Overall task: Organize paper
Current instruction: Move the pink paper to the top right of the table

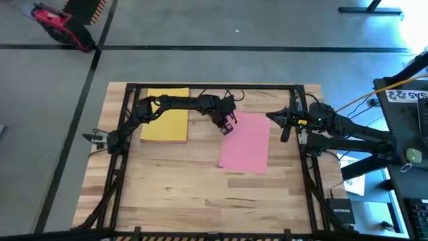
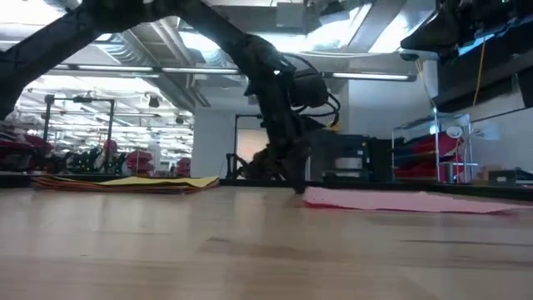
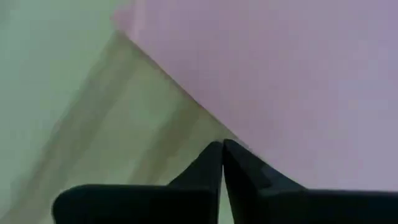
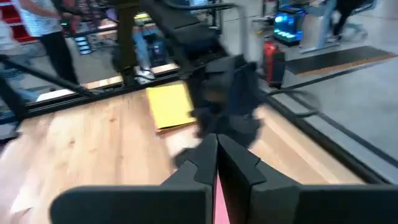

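Pinched shut, the left gripper [image 1: 227, 127] touches down at the pink sheet's [image 1: 245, 142] ten o'clock corner, though whether paper sits between its fingertips is unclear. At nine o'clock from it lies the yellow-topped stack [image 1: 165, 116]. Over the table's [image 1: 174, 194] three o'clock edge, the right gripper [image 1: 282, 119] hovers, jaws closed.
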